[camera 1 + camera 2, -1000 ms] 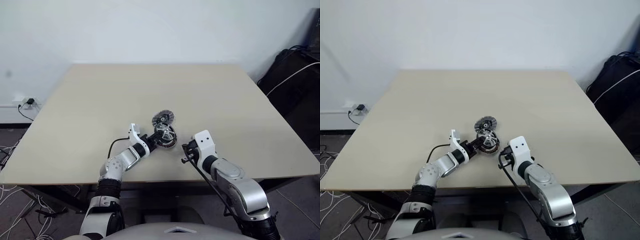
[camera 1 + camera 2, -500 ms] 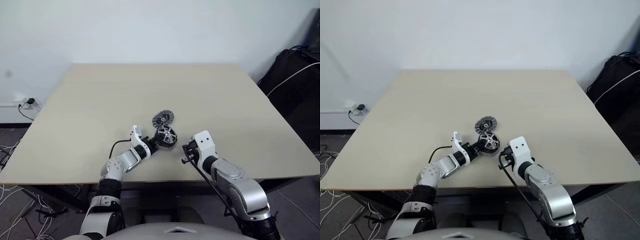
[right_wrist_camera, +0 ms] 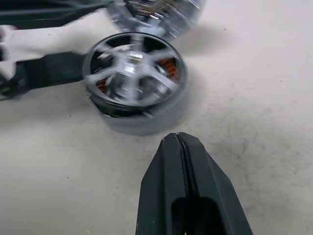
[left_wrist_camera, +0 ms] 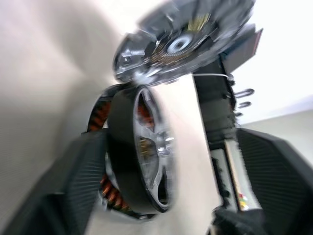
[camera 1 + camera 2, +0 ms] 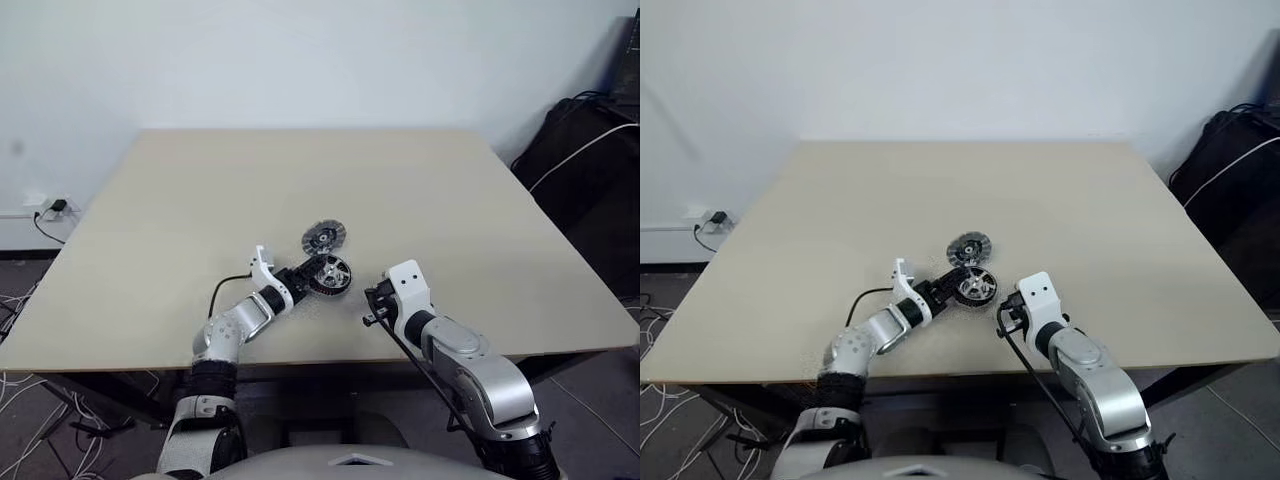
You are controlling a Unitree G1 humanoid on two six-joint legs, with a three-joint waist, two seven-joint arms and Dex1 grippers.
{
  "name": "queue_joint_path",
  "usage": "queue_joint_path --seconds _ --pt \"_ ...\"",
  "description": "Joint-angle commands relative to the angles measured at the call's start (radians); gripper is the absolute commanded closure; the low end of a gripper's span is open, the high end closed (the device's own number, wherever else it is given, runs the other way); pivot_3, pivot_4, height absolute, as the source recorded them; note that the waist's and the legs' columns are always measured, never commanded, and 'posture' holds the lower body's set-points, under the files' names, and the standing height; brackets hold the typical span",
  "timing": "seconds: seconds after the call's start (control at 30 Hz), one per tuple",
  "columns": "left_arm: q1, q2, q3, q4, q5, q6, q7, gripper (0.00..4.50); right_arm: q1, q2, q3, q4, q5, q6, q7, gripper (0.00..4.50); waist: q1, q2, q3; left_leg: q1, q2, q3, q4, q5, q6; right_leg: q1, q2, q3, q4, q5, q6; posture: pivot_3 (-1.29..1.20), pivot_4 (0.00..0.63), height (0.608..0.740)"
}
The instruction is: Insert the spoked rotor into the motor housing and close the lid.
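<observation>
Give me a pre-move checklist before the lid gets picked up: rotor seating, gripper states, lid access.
1. Spoked rotor on the motor housing: ok, copper windings show through the spokes.
2. Rotor fully seated: cannot tell, motion blur hides the joint.
3. Left gripper released: ok, fingers stand apart either side of the rotor.
4. Right gripper ready to grasp: not ok, shut.
5. Lid reachable: ok, it stands tilted up off the table just behind the rotor.

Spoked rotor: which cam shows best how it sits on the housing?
Right wrist view: the spoked rotor shows face-on, silver spokes over the copper windings of the motor housing. Left wrist view gives it edge-on and blurred between the left gripper fingers. In the eye views it is small, near the lid.
</observation>
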Motion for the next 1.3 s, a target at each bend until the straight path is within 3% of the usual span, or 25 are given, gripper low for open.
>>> queue_joint_path --seconds 0.03,0.3,0.37,0.5,0.6,0.73,1.07,1.1,1.3 --pt "0.064 -0.051 -0.003 -0.116 -0.012 0.017 0.049 0.04 -0.027 0.004 -0.001 -0.030 0.005 -0.016 0.004 4.50 0.001 0.000 0.000 0.000 0.000 0.000 0.000 0.000 0.000 0.000 0.000 0.000 0.000 0.000 0.000 0.00 0.000 0.740" --pt "0.123 0.034 -0.067 -0.338 0.074 -0.039 0.037 0.04 -0.058 0.005 0.008 -0.013 0.005 -0.030 0.012 4.50 0.008 -0.002 0.001 -0.001 0.000 0.000 0.001 0.000 0.000 -0.001 -0.001 0.000 0.000 0.000 0.001 0.00 0.000 0.740" --pt "0.146 0.098 -0.149 -0.379 0.237 -0.171 0.015 0.04 -0.082 0.024 0.010 0.015 -0.005 -0.059 0.001 4.50 0.007 -0.002 0.001 -0.001 0.000 0.000 0.000 0.000 0.000 -0.001 0.000 0.000 0.000 0.000 0.000 0.00 0.000 0.740" --pt "0.196 0.203 -0.306 -0.347 0.674 -0.639 0.096 0.04 -0.143 0.085 0.027 0.115 -0.022 -0.112 -0.019 4.50 -0.001 -0.001 0.001 0.001 0.000 0.003 -0.003 0.001 -0.002 -0.002 0.001 0.003 0.000 0.000 -0.001 0.00 0.000 0.740" --pt "0.214 0.213 -0.313 -0.290 0.694 -0.733 0.043 0.04 -0.183 0.123 0.046 0.204 -0.040 -0.164 -0.019 4.50 0.008 0.000 0.000 0.001 0.000 0.003 -0.003 0.001 -0.003 -0.002 0.000 0.004 0.000 0.001 -0.003 0.00 0.000 0.740" --pt "0.252 0.212 -0.295 -0.243 0.677 -0.816 -0.021 0.85 -0.249 0.173 0.057 0.349 -0.061 -0.224 -0.030 4.50 0.010 0.001 0.000 0.000 0.000 0.002 -0.003 0.001 -0.002 -0.003 -0.001 0.004 0.000 0.001 -0.003 0.00 0.000 0.740" --pt "0.349 0.203 -0.263 -0.264 0.665 -0.836 -0.050 4.25 -0.358 0.218 0.064 0.569 -0.100 -0.331 -0.014 4.50 -0.003 0.003 0.000 -0.001 0.000 0.002 -0.003 0.001 -0.001 -0.004 0.000 0.003 0.000 0.002 -0.002 0.00 0.000 0.740" --pt "0.357 0.202 -0.262 -0.272 0.660 -0.824 -0.053 4.44 -0.361 0.222 0.066 0.586 -0.100 -0.334 -0.008 4.50 -0.003 0.003 0.000 -0.001 0.000 0.002 -0.003 0.001 -0.001 -0.004 -0.001 0.003 0.000 0.002 -0.002 0.00 0.000 0.740" --pt "0.369 0.186 -0.255 -0.287 0.667 -0.810 -0.042 4.44 -0.341 0.217 0.115 0.668 -0.123 -0.301 0.038 4.50 -0.005 0.004 -0.002 -0.001 0.000 0.002 -0.003 0.001 -0.001 -0.004 -0.001 0.001 0.000 0.002 -0.001 0.00 0.000 0.740"
